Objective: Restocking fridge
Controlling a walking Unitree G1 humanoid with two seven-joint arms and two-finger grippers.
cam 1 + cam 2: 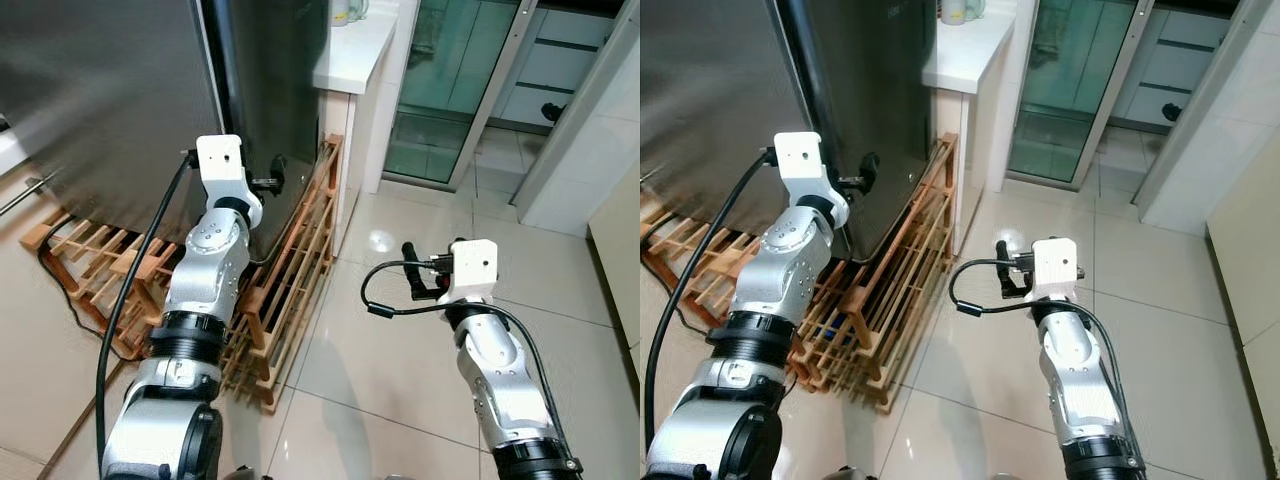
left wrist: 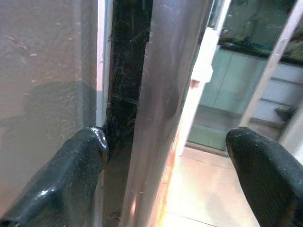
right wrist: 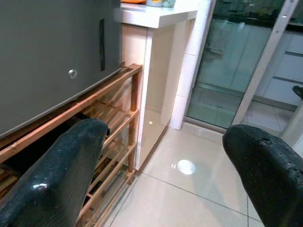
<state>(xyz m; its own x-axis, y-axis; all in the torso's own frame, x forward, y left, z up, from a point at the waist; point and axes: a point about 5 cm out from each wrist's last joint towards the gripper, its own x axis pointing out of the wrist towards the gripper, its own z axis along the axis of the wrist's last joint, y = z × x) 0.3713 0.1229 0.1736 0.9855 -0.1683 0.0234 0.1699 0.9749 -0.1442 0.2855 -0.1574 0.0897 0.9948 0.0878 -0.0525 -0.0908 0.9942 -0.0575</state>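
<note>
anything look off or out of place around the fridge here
Nothing spilled or damaged. One oddity: the fridge stands on a wooden slatted rack rather than the floor. The left gripper is open at the fridge's door edge; the right gripper is open over the tiles.

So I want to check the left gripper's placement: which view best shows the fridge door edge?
The left wrist view: the fridge door edge stands between the open left gripper fingers, beside the dark gap. Both eye views show the door edge from farther away.
</note>
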